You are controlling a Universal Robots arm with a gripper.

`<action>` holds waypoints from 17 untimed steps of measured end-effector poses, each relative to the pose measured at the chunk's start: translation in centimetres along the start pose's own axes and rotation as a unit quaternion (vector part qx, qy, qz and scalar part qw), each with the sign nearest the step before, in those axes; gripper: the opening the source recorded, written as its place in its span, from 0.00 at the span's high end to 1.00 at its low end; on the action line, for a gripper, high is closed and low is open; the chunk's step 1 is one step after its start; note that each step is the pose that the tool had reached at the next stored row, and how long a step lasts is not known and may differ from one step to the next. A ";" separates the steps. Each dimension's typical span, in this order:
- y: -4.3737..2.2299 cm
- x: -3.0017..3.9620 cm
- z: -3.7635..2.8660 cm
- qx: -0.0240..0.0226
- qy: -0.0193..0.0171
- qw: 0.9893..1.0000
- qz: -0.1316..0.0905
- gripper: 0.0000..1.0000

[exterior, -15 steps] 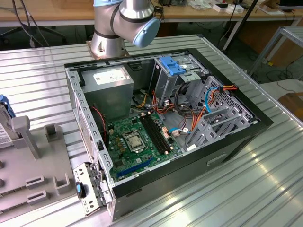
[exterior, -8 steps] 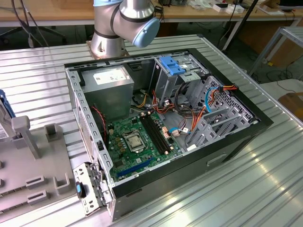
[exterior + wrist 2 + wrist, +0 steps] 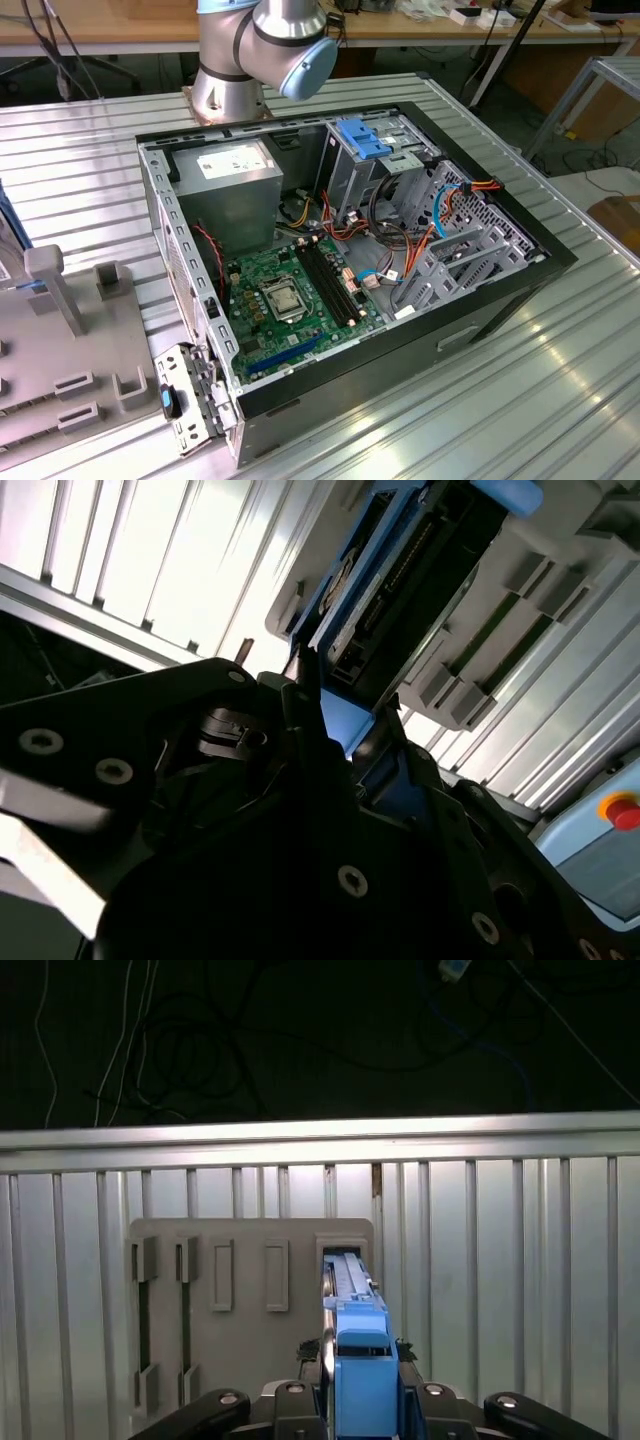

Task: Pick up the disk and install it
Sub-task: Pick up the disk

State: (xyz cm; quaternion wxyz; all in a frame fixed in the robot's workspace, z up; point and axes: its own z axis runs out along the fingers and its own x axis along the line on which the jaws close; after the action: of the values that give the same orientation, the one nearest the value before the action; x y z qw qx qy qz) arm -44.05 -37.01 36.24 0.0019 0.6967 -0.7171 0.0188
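At the exterior view's far left, a grey holder plate with upright posts and slots lies on the ribbed metal bench. The frame edge cuts off its left part. To its right sits the open computer case. Inside are a grey power supply at the back, the green motherboard in the middle, a grey metal slatted bracket, and then the drive cage with orange and blue cables. Behind the case, the base and one joint of the arm show; the rest runs out of the top of the frame.

In the first wrist view, the disk stands on edge in the end slot of the holder plate's row. It is seen edge-on, so its label face is hidden. The end effector is pinching the near end of the disk's blue carrier, with a black finger against each side. Its body is cut off by the frame. I cannot tell whether the disk has lifted clear of the slot.

In the second wrist view, the end effector's dark body hides much of the carrier. Past it the disk's connector edge shows. A pale-blue box with a red button is cut off at the corner.
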 end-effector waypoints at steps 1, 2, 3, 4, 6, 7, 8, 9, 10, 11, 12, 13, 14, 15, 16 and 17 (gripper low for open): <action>0.00 0.01 -0.24 0.000 0.000 1.000 0.000 0.64; -0.01 0.01 -0.45 0.000 0.000 1.000 0.000 0.64; -0.02 0.03 -0.85 0.000 0.000 1.000 0.000 0.64; -0.03 0.04 -1.19 0.000 0.000 1.000 0.000 0.64; -0.05 0.06 -2.02 0.000 0.000 1.000 0.000 0.64; -0.05 0.06 -2.20 0.000 0.000 1.000 0.000 0.64; -0.06 0.07 -2.54 0.000 0.000 1.000 0.000 0.64; -0.06 0.08 -2.73 0.000 0.000 1.000 0.000 0.64; -0.07 0.09 -2.91 0.000 0.000 1.000 0.000 0.64; -0.08 0.10 -3.30 0.000 0.000 1.000 0.000 0.64; -0.08 0.10 -3.52 0.000 0.000 1.000 0.000 0.64; -0.08 0.11 -3.63 0.000 0.000 1.000 0.000 0.64; -0.09 0.11 -3.87 0.000 0.000 1.000 0.000 0.64; -0.10 0.12 -4.10 0.000 0.000 1.000 0.000 0.64; -0.10 0.13 -4.39 0.000 0.000 1.000 0.000 0.64; -0.11 0.13 -4.54 0.000 0.000 1.000 0.000 0.64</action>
State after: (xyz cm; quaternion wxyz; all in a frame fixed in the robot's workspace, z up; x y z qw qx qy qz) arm -44.06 -37.01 40.79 0.0019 0.6967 -0.7171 0.0188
